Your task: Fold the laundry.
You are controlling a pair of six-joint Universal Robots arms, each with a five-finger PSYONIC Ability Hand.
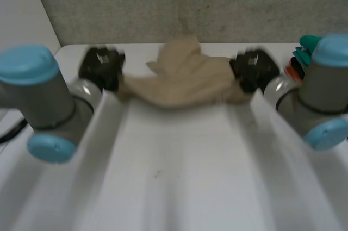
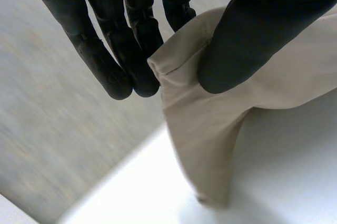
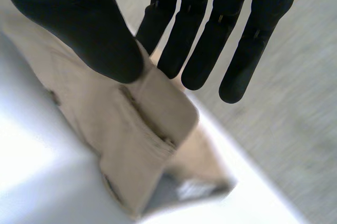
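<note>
Left hand (image 2: 247, 39): thumb pressed flat on the beige cloth (image 2: 210, 124), fingers (image 2: 118, 66) straight on the cloth's other side. The hemmed edge is pinched between thumb and fingers, so this is a firm grasp at one end of the cloth. Below the fingertips the cloth hangs in a loose fold towards the white table (image 2: 295, 182). I cannot tell whether its lowest point touches.

Right hand (image 3: 89, 29): thumb down on the cloth's other end, fingers straight behind it, cloth nipped between them. A stitched seam runs out from under the thumb. Past the fingertips the cloth drops away in a doubled flap with a grey inner face showing.

Head view: the hands are well apart over the far part of the table, with the cloth strung between them. It is bunched and sagging in the middle, and one flap peaks upward. A grey wall (image 1: 179, 2) stands beyond the fingertips. Outside the right hand, beside that arm, is a small heap of green and orange items (image 1: 302, 57), too blurred to identify.
</note>
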